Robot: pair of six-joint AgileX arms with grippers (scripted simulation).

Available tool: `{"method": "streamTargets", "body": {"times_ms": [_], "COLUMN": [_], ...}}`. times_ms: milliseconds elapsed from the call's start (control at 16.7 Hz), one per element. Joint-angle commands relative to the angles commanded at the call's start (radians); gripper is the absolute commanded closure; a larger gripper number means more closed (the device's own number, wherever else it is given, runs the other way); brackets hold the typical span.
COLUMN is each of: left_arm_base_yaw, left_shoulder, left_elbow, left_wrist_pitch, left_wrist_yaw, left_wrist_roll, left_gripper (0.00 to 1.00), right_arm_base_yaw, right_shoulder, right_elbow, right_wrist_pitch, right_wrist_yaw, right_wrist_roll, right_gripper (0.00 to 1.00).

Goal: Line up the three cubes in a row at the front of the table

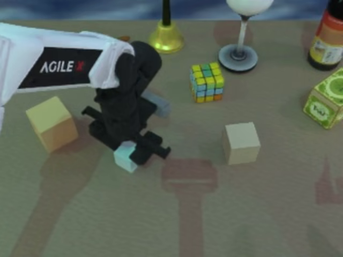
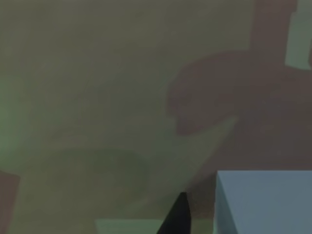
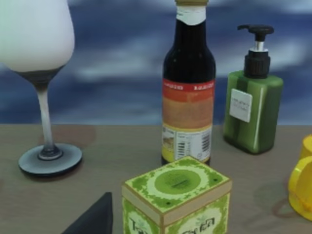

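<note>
- Left gripper (image 1: 130, 154) sits low at the pale blue cube (image 1: 125, 157), seven o'clock of table (image 1: 241, 214) centre; I cannot tell its grip.
- No row at the front: beige cube (image 1: 241, 142) at four o'clock, yellowish-tan cube (image 1: 52, 123) at nine.
- Right arm's wrist view faces a green box (image 3: 176, 200); its grip is unseen.
- Patterned tan surface, blue backdrop beyond.

Three plain cubes sit on the tabletop (image 1: 268, 214): one yellowish-tan cube (image 1: 51, 123), one beige cube (image 1: 241, 142) and one small pale blue cube (image 1: 125, 157). There is one multicoloured puzzle cube (image 1: 207, 82), one green printed box (image 1: 326, 99), one brass bell (image 1: 166, 33), one wine glass (image 1: 241, 32) and one dark sauce bottle (image 1: 328, 37). The right wrist view adds one green pump dispenser (image 3: 253, 100) and one yellow object (image 3: 302, 178) cut off at the frame edge. One robot arm (image 1: 59, 64) appears in the top view, carrying one end effector (image 1: 136, 152).
</note>
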Motion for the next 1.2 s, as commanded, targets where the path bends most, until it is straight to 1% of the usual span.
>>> {"method": "streamTargets", "body": {"times_ms": [60,120,540,720,1020,1200], "left_arm_base_yaw": [0.0,0.0,0.0,0.001,0.015,0.019], "left_shoulder": [0.0,0.0,0.0,-0.042,-0.101,-0.125], "left_elbow": [0.0,0.0,0.0,0.03,0.141,0.171], "left_wrist_pitch": [0.0,0.0,0.0,-0.031,-0.217,-0.259], "left_wrist_yaw": [0.0,0.0,0.0,0.004,0.003,0.003], "left_wrist_roll": [0.0,0.0,0.0,-0.001,-0.005,-0.004], "left_gripper": [0.98,1.0,1.0,1.0,1.0,1.0], "right_arm_base_yaw": [0.0,0.0,0.0,0.0,0.0,0.0], "right_shoulder": [0.0,0.0,0.0,0.0,0.0,0.0], "right_elbow": [0.0,0.0,0.0,0.0,0.0,0.0], "right_wrist_pitch": [0.0,0.0,0.0,0.0,0.0,0.0], "right_wrist_yaw": [0.0,0.0,0.0,0.0,0.0,0.0], "right_wrist_roll": [0.0,0.0,0.0,0.0,0.0,0.0], "right_gripper": [0.0,0.0,0.0,0.0,0.0,0.0]}}
